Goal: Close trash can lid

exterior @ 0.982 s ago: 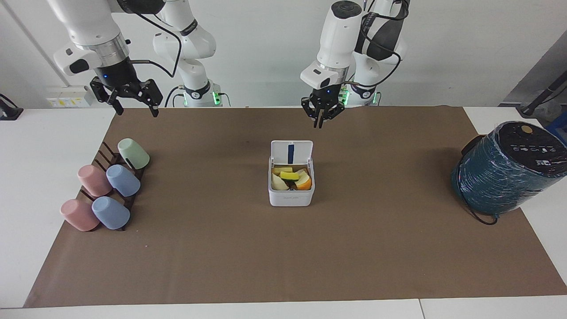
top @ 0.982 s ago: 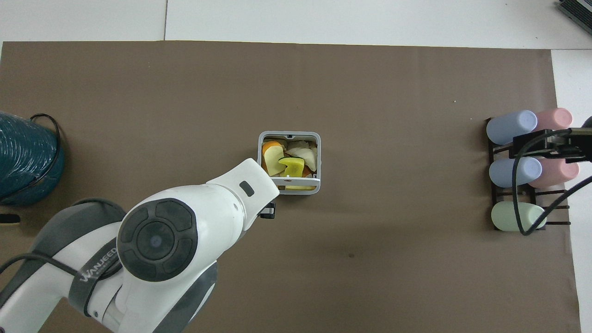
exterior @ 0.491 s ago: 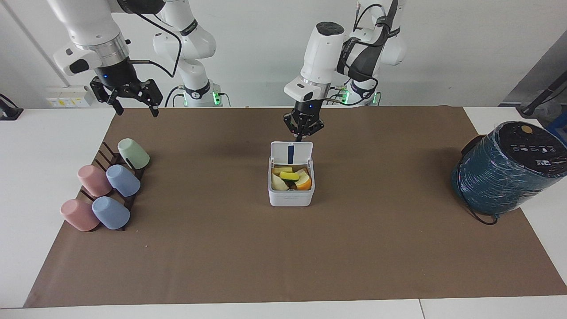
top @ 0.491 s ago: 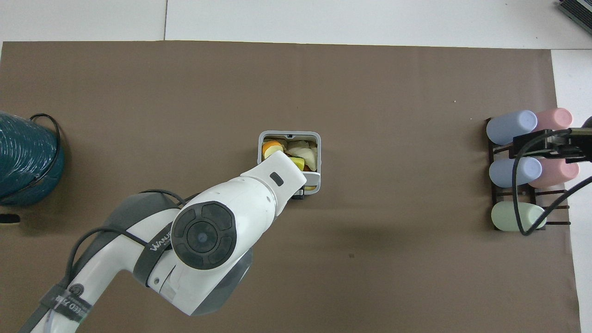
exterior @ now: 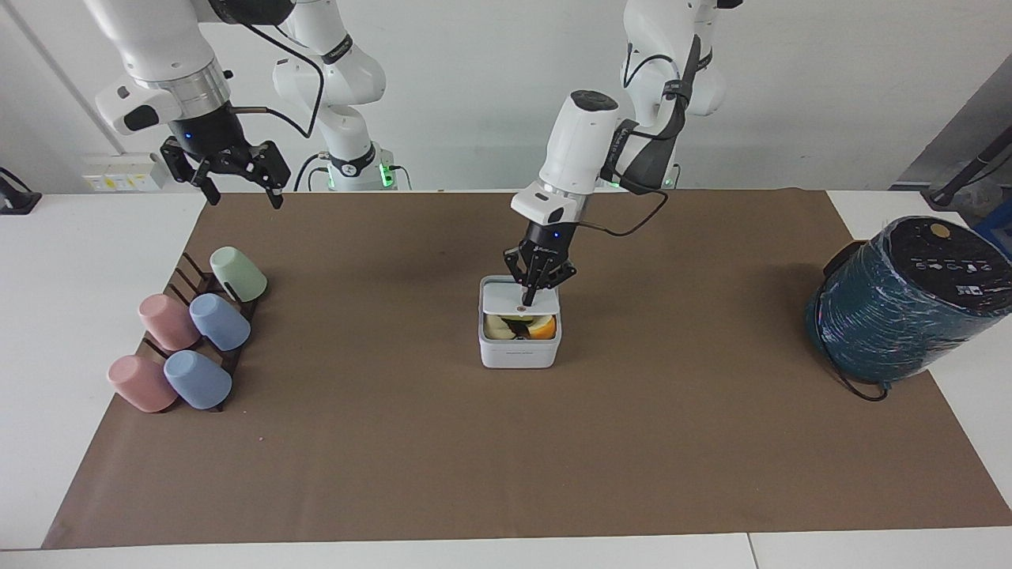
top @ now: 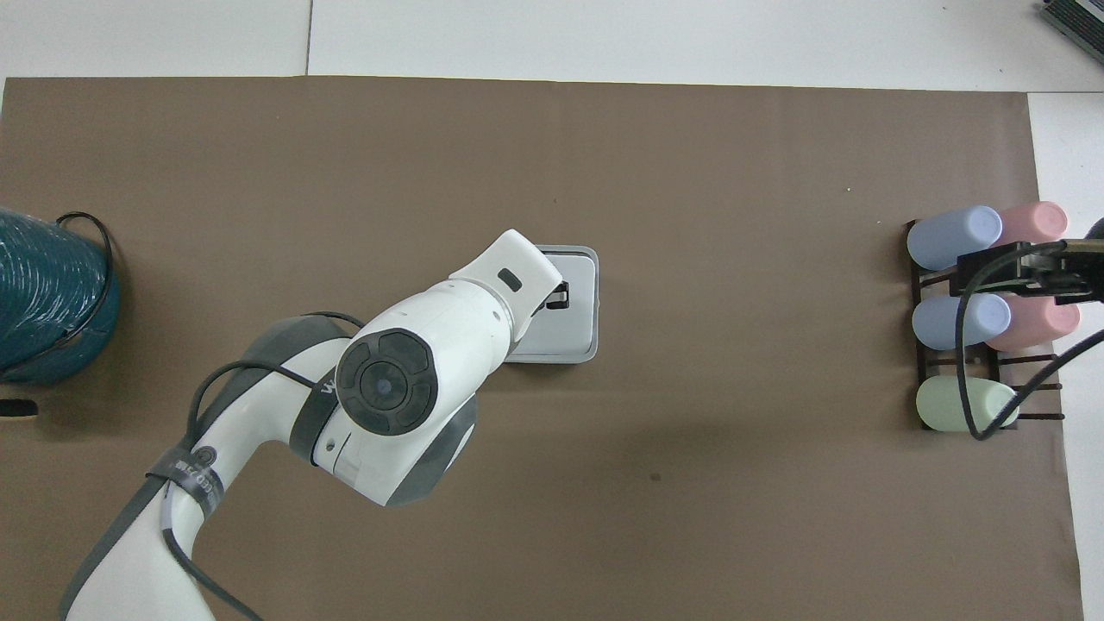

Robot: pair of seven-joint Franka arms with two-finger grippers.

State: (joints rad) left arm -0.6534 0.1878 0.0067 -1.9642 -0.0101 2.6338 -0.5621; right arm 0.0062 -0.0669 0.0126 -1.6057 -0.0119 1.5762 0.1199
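The small white trash can [exterior: 519, 348] stands in the middle of the brown mat. Its lid [exterior: 503, 297] is tipped far down over the opening, and a gap at the edge farther from the robots still shows food scraps [exterior: 522, 325]. My left gripper [exterior: 528, 299] is shut, with its tips pressing on the lid's top by the orange dot. In the overhead view the lid [top: 571, 328] covers the can, and the left gripper [top: 556, 298] is over it. My right gripper [exterior: 239, 186] waits open in the air over the mat's edge, near the cup rack.
A dark rack with several pastel cups [exterior: 194, 336] lies at the right arm's end of the table; it also shows in the overhead view [top: 979, 315]. A large teal wrapped spool [exterior: 901, 304] stands at the left arm's end of the table.
My left gripper came from nearer the robots to the upright lid and pushed it down over the can. The lid went from standing open to almost flat. The right arm has not moved.
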